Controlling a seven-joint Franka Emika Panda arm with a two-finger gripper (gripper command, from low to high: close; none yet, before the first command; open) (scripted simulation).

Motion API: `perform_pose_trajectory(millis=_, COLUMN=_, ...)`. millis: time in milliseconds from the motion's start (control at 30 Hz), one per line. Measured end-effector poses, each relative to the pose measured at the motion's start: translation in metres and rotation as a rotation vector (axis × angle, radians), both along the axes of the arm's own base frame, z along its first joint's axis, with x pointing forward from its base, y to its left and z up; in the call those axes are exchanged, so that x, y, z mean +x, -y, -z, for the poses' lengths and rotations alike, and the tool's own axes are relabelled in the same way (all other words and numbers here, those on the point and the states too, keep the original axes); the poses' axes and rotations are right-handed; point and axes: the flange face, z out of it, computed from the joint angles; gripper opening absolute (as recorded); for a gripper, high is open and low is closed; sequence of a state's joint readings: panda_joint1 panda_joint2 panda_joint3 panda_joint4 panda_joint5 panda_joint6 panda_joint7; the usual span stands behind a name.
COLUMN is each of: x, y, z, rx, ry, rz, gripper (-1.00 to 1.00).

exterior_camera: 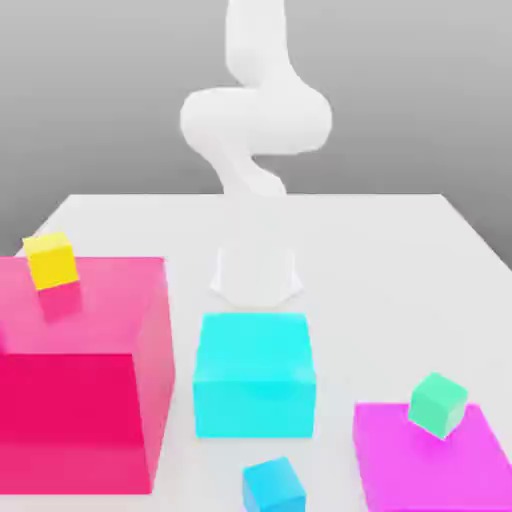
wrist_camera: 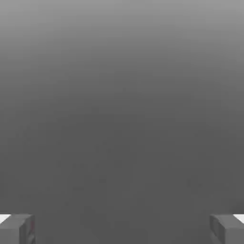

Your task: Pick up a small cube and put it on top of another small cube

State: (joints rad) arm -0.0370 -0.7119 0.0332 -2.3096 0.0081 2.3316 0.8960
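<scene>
Still at the very first step: nothing grasped, approach not yet begun. In the hand view, gripper point(wrist_camera: 122, 228) wide open, two grey fingertips point(wrist_camera: 16, 228) far apart with only plain grey background between them, so empty and aimed at none of the blocks. In the exterior view, white robot arm point(exterior_camera: 255, 120) curled up high at about 12 o'clock, behind the objects on the white table point(exterior_camera: 400, 250). Small plain sky-blue cube point(exterior_camera: 273, 485) resting on the table at about 6 o'clock, just in front of the large cyan block point(exterior_camera: 254, 375) and apart from it. Small plain yellow cube point(exterior_camera: 51, 260) at about 9 o'clock, sitting on the far corner of the large pink block point(exterior_camera: 80, 370), so the goal is raised above the table. Small green cube point(exterior_camera: 438, 404), tilted, at about 4 o'clock on the flat magenta slab point(exterior_camera: 435, 460); not part of the task. Next move, by judgement: bring the open hand forward over the cyan block, point down above the sky-blue cube, descend with one finger on each side, close. Care needed with the nearby cyan block during descent, and later with lift height to clear the pink block.
</scene>
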Motion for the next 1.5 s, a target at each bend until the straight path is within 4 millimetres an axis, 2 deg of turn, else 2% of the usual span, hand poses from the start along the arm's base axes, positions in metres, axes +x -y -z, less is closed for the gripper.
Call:
perform_pose_trajectory(millis=100, x=0.037, y=-0.002, z=0.045, rx=0.064, ry=-0.080, rz=0.105, gripper=0.00)
perform_pose_trajectory(millis=233, x=0.076, y=-0.004, z=0.109, rx=0.139, ry=-0.178, rz=0.244, gripper=0.00)
perform_pose_trajectory(millis=367, x=0.106, y=-0.005, z=0.176, rx=0.207, ry=-0.273, rz=0.388, gripper=0.00)
perform_pose_trajectory(millis=500, x=0.125, y=-0.005, z=0.247, rx=0.268, ry=-0.365, rz=0.536, gripper=0.00)
perform_pose_trajectory(millis=700, x=0.133, y=-0.007, z=0.356, rx=0.349, ry=-0.497, rz=0.767, gripper=0.00)
perform_pose_trajectory(millis=900, x=0.119, y=-0.015, z=0.462, rx=0.412, ry=-0.626, rz=1.005, gripper=0.00)
perform_pose_trajectory(millis=1067, x=0.116, y=-0.016, z=0.532, rx=0.420, ry=-0.646, rz=1.045, gripper=0.00)
perform_pose_trajectory(millis=1100, x=0.115, y=-0.016, z=0.540, rx=0.420, ry=-0.646, rz=1.045, gripper=-1.00)
perform_pose_trajectory(millis=1300, x=0.115, y=-0.016, z=0.544, rx=0.421, ry=-0.644, rz=1.044, gripper=-1.00)
perform_pose_trajectory(millis=1367, x=0.116, y=-0.016, z=0.530, rx=0.422, ry=-0.644, rz=1.045, gripper=-1.00)
perform_pose_trajectory(millis=1500, x=0.117, y=-0.016, z=0.484, rx=0.417, ry=-0.648, rz=1.040, gripper=-1.00)
